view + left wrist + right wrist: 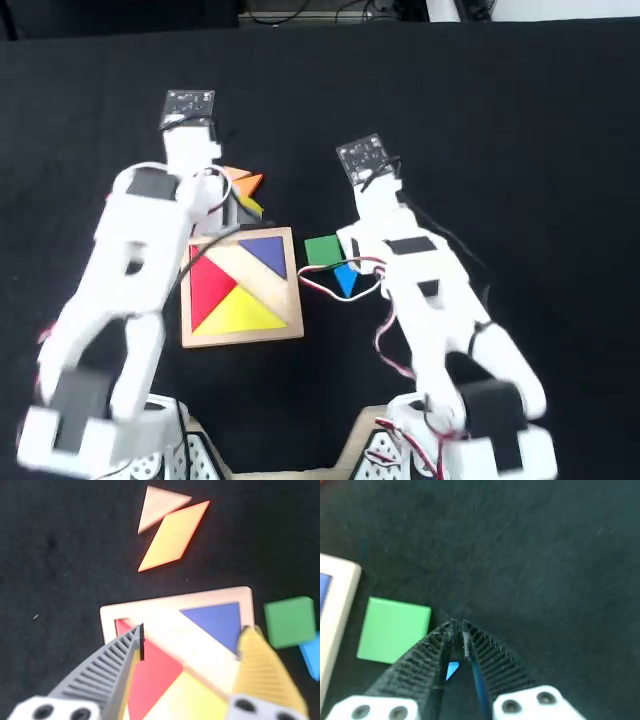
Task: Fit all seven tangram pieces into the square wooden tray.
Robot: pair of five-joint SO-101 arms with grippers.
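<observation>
Square wooden tray (296, 300) | blue triangle (265, 250) inside | green square (321, 250) beside

Black table (520, 150): wooden tray (242, 337), green square (321, 250)

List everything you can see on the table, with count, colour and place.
wooden tray: one, pale wood, between the arms
red triangle: one, red, in tray
yellow triangle: one, yellow, in tray
blue triangle: one, dark blue, in tray
orange parallelogram: one, orange, beyond tray's far edge
orange triangle: one, orange, beside the parallelogram
green square: one, green, right of tray
light blue triangle: one, light blue, beside green square
table: one, black
left gripper: one, open, above tray
right gripper: one, shut, beside green square
</observation>
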